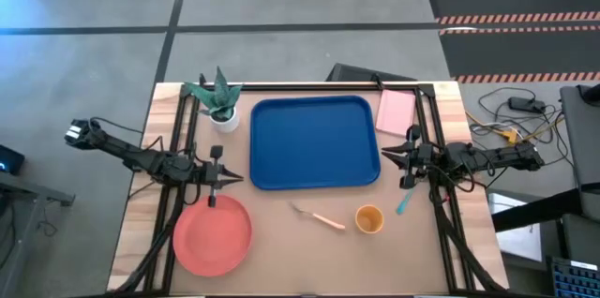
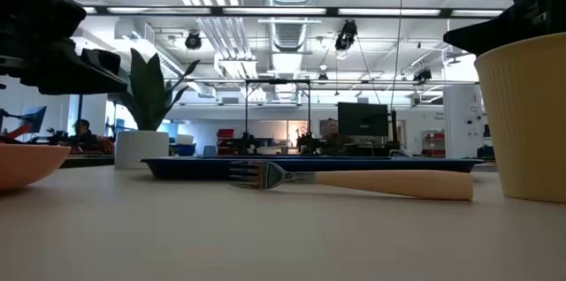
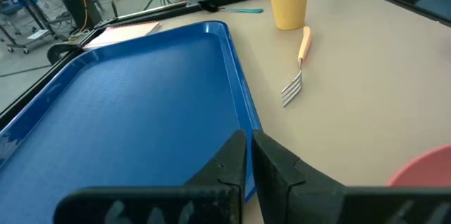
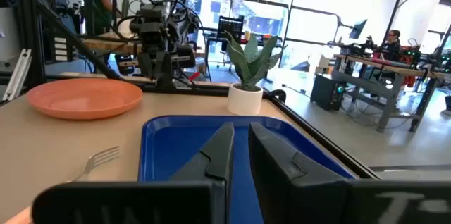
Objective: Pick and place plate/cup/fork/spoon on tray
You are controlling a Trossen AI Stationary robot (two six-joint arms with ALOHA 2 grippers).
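The blue tray (image 1: 314,143) lies at the table's middle, toward the far side. The coral plate (image 1: 213,234) rests flat at the near left. The orange-handled fork (image 1: 317,216) lies flat near the tray's near edge, and the yellow cup (image 1: 368,218) stands upright to its right. The teal spoon (image 1: 404,203) lies right of the cup, partly under my right arm. My left gripper (image 1: 238,180) is shut and empty, hovering at the tray's left edge, just beyond the plate. My right gripper (image 1: 384,156) is shut and empty at the tray's right edge.
A white pot with a green plant (image 1: 221,103) stands at the tray's far left corner. A pink rectangular pad (image 1: 396,111) lies at its far right corner. Bare tabletop stretches along the near edge, right of the plate.
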